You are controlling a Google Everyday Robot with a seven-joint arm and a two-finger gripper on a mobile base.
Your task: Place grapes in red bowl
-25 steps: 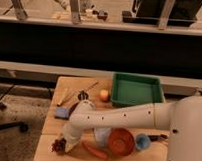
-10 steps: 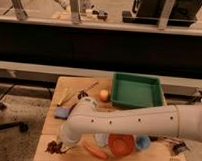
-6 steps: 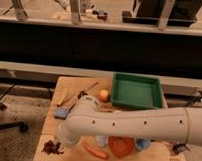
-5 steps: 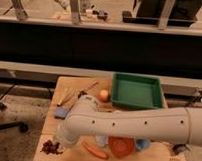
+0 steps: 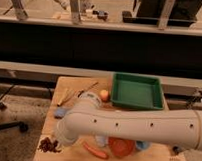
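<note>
- At the table's (image 5: 67, 83) front-left corner, the closed gripper (image 5: 57, 142) sits at the grapes (image 5: 48, 144); a weak pinch could drop them.
- 1 carrot (image 5: 96, 151) beside the red bowl (image 5: 121, 146) may get knocked.

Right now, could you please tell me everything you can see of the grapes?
The grapes are a dark reddish-brown, bumpy bunch at the wooden table's front-left corner, left of the carrot, apart from the red bowl. The white arm ends against them, hiding the shut gripper; any grip is unseen.
</note>
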